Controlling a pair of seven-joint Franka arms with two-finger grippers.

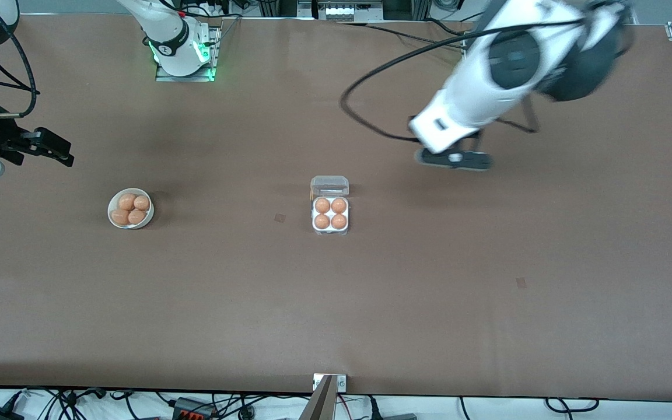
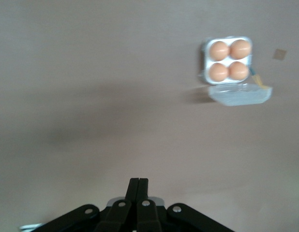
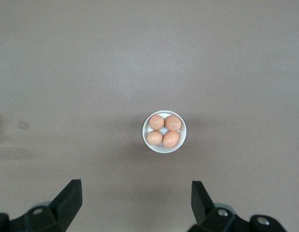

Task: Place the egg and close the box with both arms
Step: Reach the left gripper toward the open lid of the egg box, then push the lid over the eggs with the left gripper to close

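Note:
The box [image 1: 330, 230] stands mid-table, its white tray holding an egg [image 1: 322, 205] in every cell. Its clear lid [image 1: 329, 185] is open, lying back toward the robots' bases. The left wrist view also shows the box [image 2: 205, 48] and its lid [image 2: 239, 94]. My left gripper [image 1: 455, 158] is shut and empty, over bare table toward the left arm's end from the box; its fingers [image 2: 138, 186] are pressed together. My right gripper [image 1: 62, 150] is open and empty over the right arm's end of the table, with its fingers [image 3: 69, 195] wide apart.
A round white bowl [image 1: 150, 213] with several brown eggs stands toward the right arm's end from the box; it shows in the right wrist view [image 3: 144, 131] too. Two small square marks [image 1: 279, 217] lie on the brown tabletop. A black cable [image 1: 371, 76] loops from the left arm.

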